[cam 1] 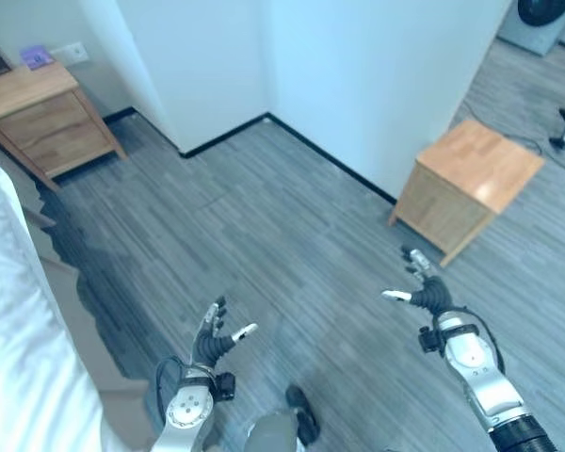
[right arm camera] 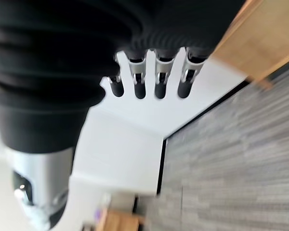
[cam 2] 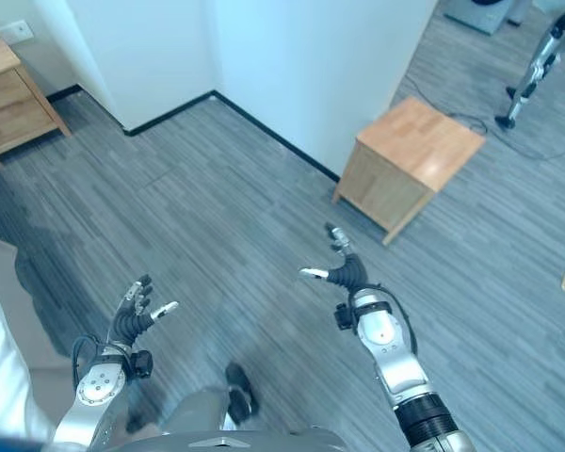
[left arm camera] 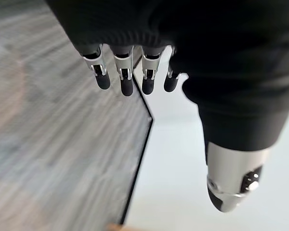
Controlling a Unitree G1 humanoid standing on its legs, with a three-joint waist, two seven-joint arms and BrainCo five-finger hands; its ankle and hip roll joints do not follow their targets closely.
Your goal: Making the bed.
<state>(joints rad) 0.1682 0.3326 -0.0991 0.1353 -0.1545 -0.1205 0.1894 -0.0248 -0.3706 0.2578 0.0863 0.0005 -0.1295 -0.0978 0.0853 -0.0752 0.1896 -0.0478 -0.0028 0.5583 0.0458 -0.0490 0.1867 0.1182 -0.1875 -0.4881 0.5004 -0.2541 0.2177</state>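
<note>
Bed [cam 1: 19, 339] with white bedding lies along the near left edge, well apart from both hands. Left hand [cam 1: 210, 341] hangs over the grey plank floor [cam 1: 292, 235], fingers straight and spread, holding nothing. Right hand [cam 1: 427, 294] does likewise, near a small wooden cabinet [cam 1: 466, 184]. A wooden nightstand [cam 1: 42, 118] stands far left.

Head stereo looks down at floor [cam 1: 292, 235]; wrist cameras face walls.

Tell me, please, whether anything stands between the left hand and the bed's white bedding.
Nothing visible does: the left hand hangs open over bare grey floor, and the white bedding lies off to its left.
</note>
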